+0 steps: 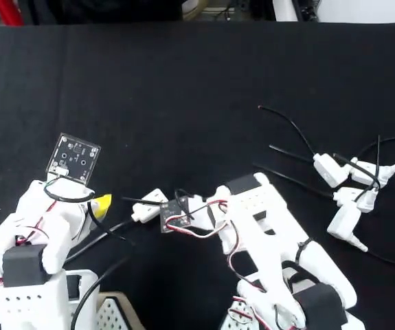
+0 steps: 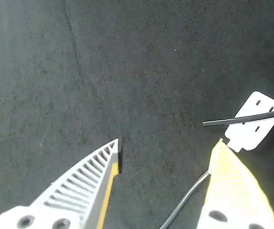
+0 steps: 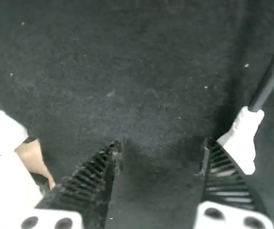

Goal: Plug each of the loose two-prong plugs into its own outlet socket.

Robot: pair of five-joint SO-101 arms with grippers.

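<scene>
The left end effector (image 2: 169, 143) is standing open over the black surface (image 1: 183, 89). Its grey finger and yellow finger (image 2: 229, 176) are spreading wide, and only a grey cable is showing between them. A white socket piece (image 2: 254, 121) with four slots is lying flat just past the yellow fingertip, outside the gap and almost touching the tip. A thin black cord (image 2: 232, 120) is crossing over the face of the piece.

The right end effector (image 3: 160, 143) is also holding its two black fingers apart, with only bare surface between them. A white cord end (image 3: 241, 140) is lying just beside the tip of one finger, outside the gap, and its black cable is running away from the end effector. Whether it is touching that finger cannot be told, nor whether it belongs to the socket piece.

The loose plugs (image 1: 348, 196) are lying in a tangled white cluster, their cords trailing out. They are sitting well apart from both end effectors, off the right arm's outer side.
</scene>
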